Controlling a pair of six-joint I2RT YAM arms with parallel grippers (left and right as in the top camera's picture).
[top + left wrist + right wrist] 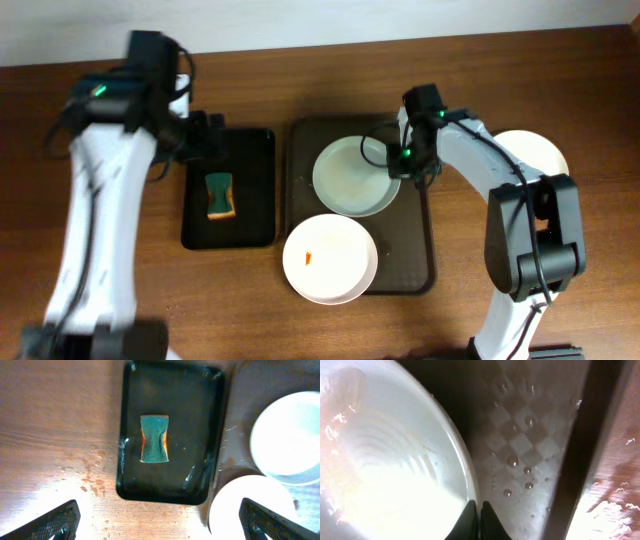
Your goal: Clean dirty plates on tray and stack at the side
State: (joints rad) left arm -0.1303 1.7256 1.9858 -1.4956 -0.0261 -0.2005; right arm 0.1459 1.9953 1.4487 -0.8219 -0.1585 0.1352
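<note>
Right hand [477,512] pinched tight on the rim of the round pale-grey plate [352,178] on the dark brown rectangular tray [415,245]; I'd lift it slowly and level. Left hand [160,521] hangs wide over the green sponge [154,439].

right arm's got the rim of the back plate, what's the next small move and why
Probably lift it a little, clear of the rim of the tray. The right fingers are shut on the rim of the back plate, it shows no orange smear, and a second plate sits on the table to the right, so stacking looks next.
</note>
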